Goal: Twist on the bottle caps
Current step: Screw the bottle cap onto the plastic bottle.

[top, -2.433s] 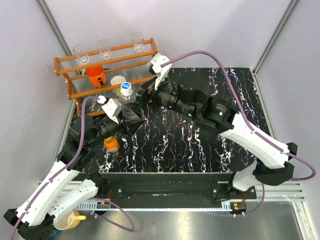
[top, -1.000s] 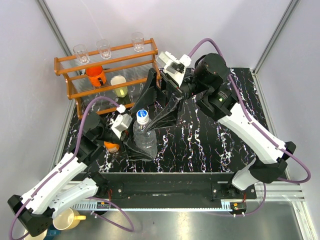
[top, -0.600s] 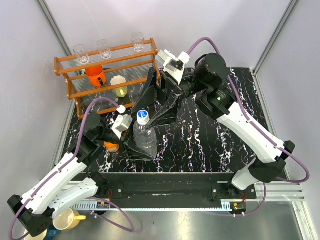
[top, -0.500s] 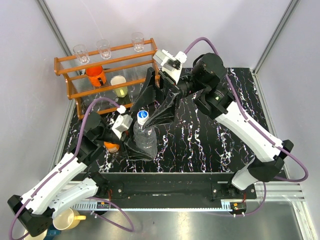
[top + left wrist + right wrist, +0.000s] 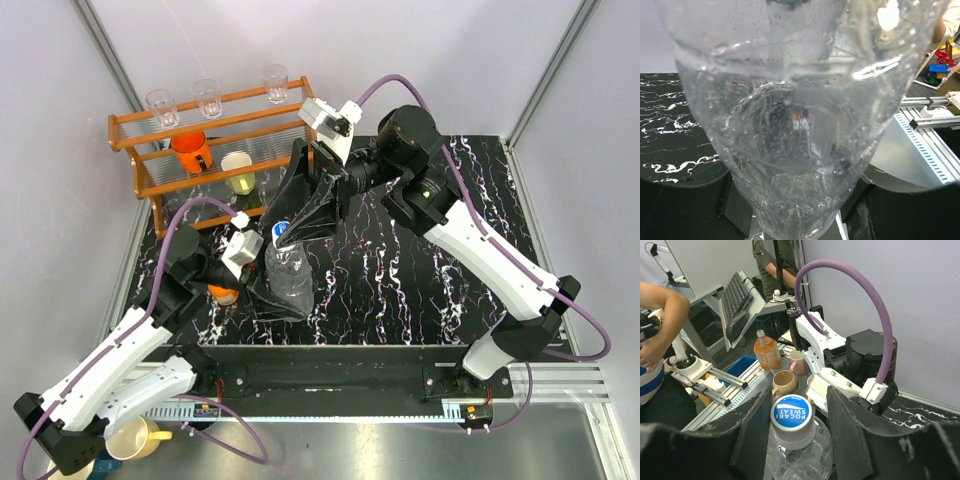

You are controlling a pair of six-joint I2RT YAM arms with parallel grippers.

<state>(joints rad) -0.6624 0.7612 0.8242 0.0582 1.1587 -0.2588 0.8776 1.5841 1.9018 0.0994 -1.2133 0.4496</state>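
A clear plastic bottle (image 5: pixel 287 275) is held upright above the black marbled mat, with my left gripper (image 5: pixel 283 295) shut on its lower body. In the left wrist view the bottle (image 5: pixel 790 125) fills the frame between the dark fingers (image 5: pixel 685 210) of that gripper (image 5: pixel 795 210). Its blue-topped, white-sided cap (image 5: pixel 791 415) sits on the neck. My right gripper (image 5: pixel 797 395) straddles the cap (image 5: pixel 281 232) from the side; the left finger (image 5: pixel 747 440) is at the cap's side and a gap remains at the right finger. A short orange bottle (image 5: pixel 222 294) stands behind my left wrist, its top hidden.
A wooden rack (image 5: pixel 215 130) at the back left holds drinking glasses, an orange mug (image 5: pixel 190 150) and a pale cup (image 5: pixel 237 165). A yellow mug (image 5: pixel 140 440) sits off the mat by the left arm's base. People and a keyboard stand beyond the table.
My right gripper has turned and risen slightly at the bottle's cap, and its jaws have narrowed around it. The left gripper and the bottle have moved together at the same height.
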